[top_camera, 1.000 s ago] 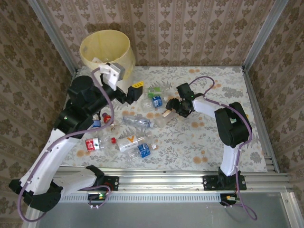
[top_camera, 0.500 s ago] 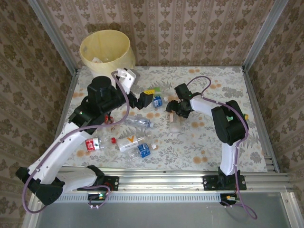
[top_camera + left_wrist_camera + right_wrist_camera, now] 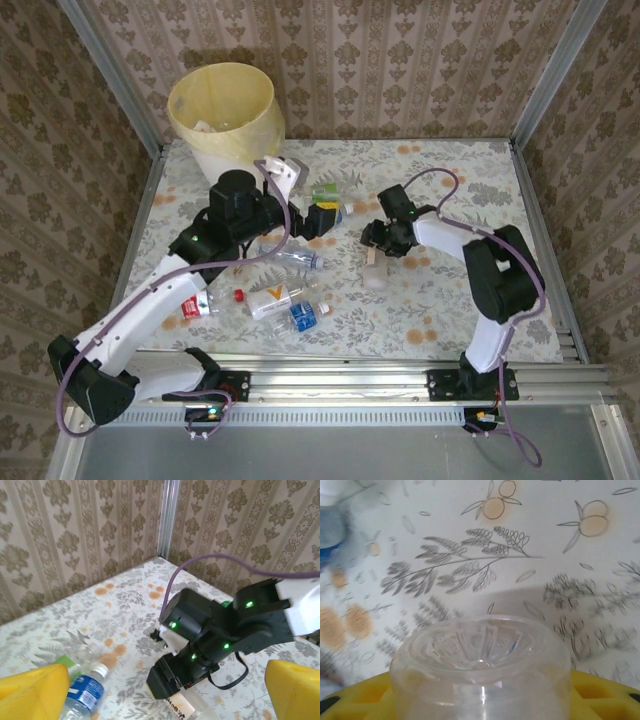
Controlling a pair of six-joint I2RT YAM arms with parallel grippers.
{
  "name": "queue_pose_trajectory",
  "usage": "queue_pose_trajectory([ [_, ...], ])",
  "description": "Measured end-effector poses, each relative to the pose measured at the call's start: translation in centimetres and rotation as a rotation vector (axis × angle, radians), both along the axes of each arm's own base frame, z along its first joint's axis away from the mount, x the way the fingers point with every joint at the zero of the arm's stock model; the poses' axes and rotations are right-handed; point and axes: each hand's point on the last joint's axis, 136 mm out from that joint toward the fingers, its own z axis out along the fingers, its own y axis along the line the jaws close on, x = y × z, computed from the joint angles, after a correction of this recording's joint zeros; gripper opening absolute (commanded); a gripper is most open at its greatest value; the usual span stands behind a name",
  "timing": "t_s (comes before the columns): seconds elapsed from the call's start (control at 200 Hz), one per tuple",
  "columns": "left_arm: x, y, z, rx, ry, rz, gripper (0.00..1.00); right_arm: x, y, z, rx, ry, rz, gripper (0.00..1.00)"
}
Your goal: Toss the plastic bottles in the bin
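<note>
Patterned wallpaper [image 3: 400,60] closes in a table [image 3: 450,300] covered with a floral cloth. At the far left corner stands the bin [image 3: 222,105], its bag-lined mouth facing up, well apart from both grippers.

Nearer the front, left of centre, loose bottles lie on their sides. There is a red-labelled bottle [image 3: 196,303], an orange-labelled bottle [image 3: 274,297] and, just beside that, a blue-labelled bottle [image 3: 303,316]. A transparent bottle [image 3: 291,258] lies beyond them, beneath the left arm.

The left gripper [image 3: 326,216] hangs over mid-table with its jaws spread wide. In its wrist view the yellow pads [image 3: 32,690] sit at opposite edges. A white-capped bottle [image 3: 86,694] and a green-labelled bottle [image 3: 66,662] lie on the cloth just inside the left pad.

Further right, the right gripper [image 3: 374,252] points downward, clamped on the held bottle [image 3: 376,276]. In the right wrist view its moulded base [image 3: 480,655] sits between the yellow pads, with the cloth beyond. Whether the bottle touches the table cannot be told.
</note>
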Motion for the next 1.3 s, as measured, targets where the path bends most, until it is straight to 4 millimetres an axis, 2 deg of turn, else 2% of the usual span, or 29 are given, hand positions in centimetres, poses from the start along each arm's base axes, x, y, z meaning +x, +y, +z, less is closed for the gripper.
queue_pose_trajectory([
  [0.06, 0.1, -0.4, -1.3, -0.008, 0.041, -0.004, 1.0, 0.0, 0.2, 2.6, 0.024, -0.054, -0.002, 0.49],
  [0.215, 0.4, -1.5, -4.6, -0.04, 0.151, -0.018, 1.0, 0.3, 0.4, 11.2, 0.111, -0.261, 0.0, 0.48],
  [0.31, 0.6, -2.6, -5.8, -0.07, 0.211, -0.041, 1.0, 0.3, 0.8, 15.2, 0.156, -0.364, 0.009, 0.48],
  [0.41, 1.0, -3.9, -6.6, -0.103, 0.261, -0.072, 1.0, -0.2, 1.4, 17.8, 0.19, -0.434, 0.025, 0.47],
  [0.61, 1.5, -6.2, -7.9, -0.171, 0.337, -0.134, 0.96, -1.1, 1.9, 21.9, 0.245, -0.549, 0.046, 0.46],
  [0.71, 1.3, -7.4, -8.9, -0.186, 0.38, -0.17, 0.94, -1.4, 2.0, 23.2, 0.259, -0.601, 0.052, 0.46],
  [0.835, 1.0, -8.6, -9.0, -0.214, 0.4, -0.216, 0.92, -1.5, 1.6, 23.0, 0.237, -0.622, 0.046, 0.49],
  [0.985, 0.4, -9.9, -9.3, -0.232, 0.426, -0.26, 0.91, -1.8, 2.5, 23.1, 0.247, -0.634, 0.068, 0.49],
  [1.07, 0.1, -10.3, -9.5, -0.238, 0.441, -0.278, 0.91, -1.9, 2.9, 23.3, 0.255, -0.643, 0.076, 0.49],
  [1.3, -0.2, -10.4, -9.2, -0.248, 0.45, -0.297, 0.81, -1.7, 3.1, 23.8, 0.266, -0.664, 0.076, 0.48],
])
